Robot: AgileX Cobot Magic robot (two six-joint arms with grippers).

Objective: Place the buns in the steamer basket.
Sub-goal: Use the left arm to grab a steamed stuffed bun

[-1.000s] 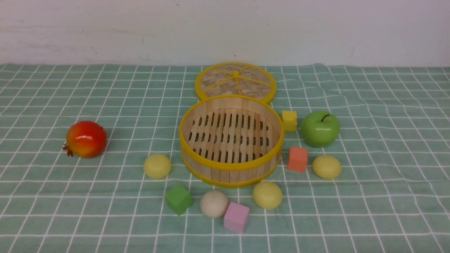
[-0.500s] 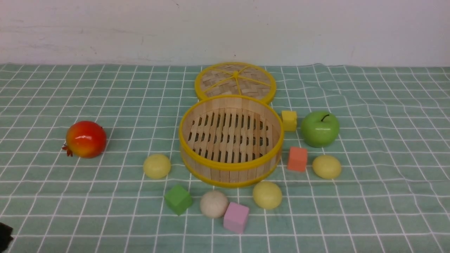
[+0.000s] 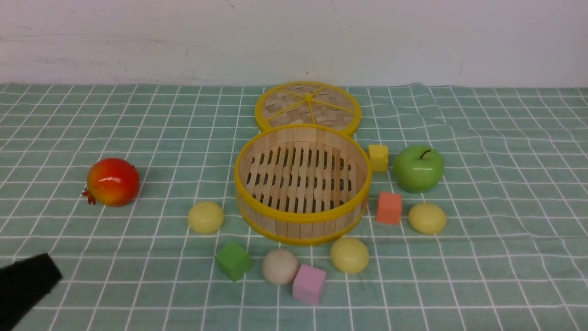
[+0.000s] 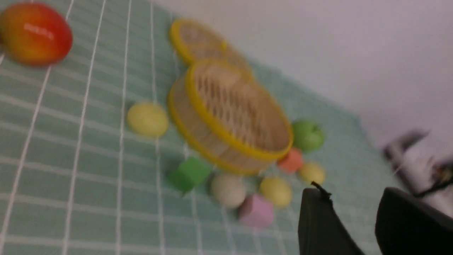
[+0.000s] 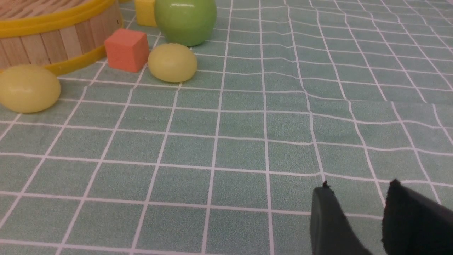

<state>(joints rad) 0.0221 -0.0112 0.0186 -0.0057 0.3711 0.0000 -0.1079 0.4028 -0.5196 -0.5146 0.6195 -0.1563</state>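
Note:
The steamer basket point(image 3: 301, 227) stands empty at mid-table. Several buns lie on the cloth around it: a yellow one point(image 3: 205, 217) to its left, a beige one point(image 3: 280, 266) and a yellow one point(image 3: 349, 255) in front, and another yellow one point(image 3: 427, 218) to the right. The black end of my left arm point(image 3: 27, 285) shows at the near left corner, far from all of them. In the blurred left wrist view my left gripper point(image 4: 352, 193) is open and empty. My right gripper point(image 5: 359, 186) is open over bare cloth, well short of the right-hand bun point(image 5: 171, 62).
The flat woven lid point(image 3: 308, 105) lies behind the basket. A red fruit point(image 3: 112, 181) sits far left and a green apple point(image 3: 418, 168) to the right. Foam cubes lie close by: yellow point(image 3: 378, 157), orange point(image 3: 388, 208), green point(image 3: 233, 260), pink point(image 3: 308, 284).
My left arm's black end has come into the front view at the near left corner and moved further in. Nothing on the table has moved.

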